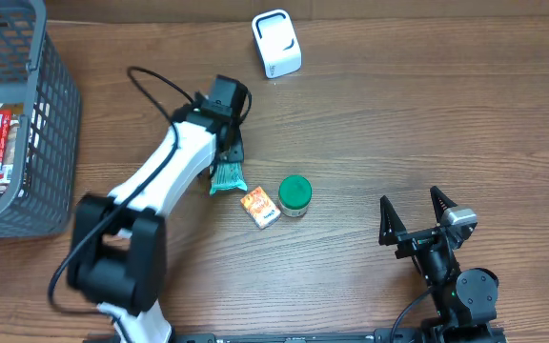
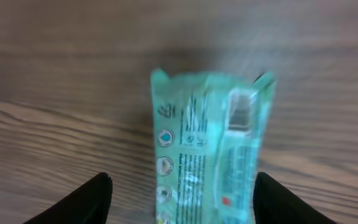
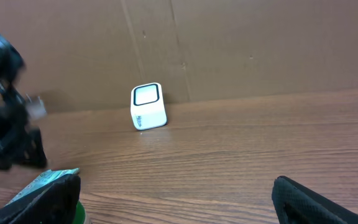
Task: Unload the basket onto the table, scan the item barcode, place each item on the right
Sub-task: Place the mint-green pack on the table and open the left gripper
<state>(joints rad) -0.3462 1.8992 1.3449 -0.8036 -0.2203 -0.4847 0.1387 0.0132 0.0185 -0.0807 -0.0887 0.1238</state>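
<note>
The left gripper (image 2: 179, 196) is hovering with its jaws parted on either side of the teal packet (image 2: 210, 149), not clamping it. The packet is sitting mid-table just beside an orange packet (image 1: 260, 206). Its small print and round symbols are showing too blurred to read. The right gripper (image 1: 411, 198) is standing wide open and empty, well apart from the white scanner (image 1: 276, 43).

A wood-grain table (image 1: 398, 114) meets a brown cardboard wall (image 3: 260, 43) (a vertical seam shows) behind it.
</note>
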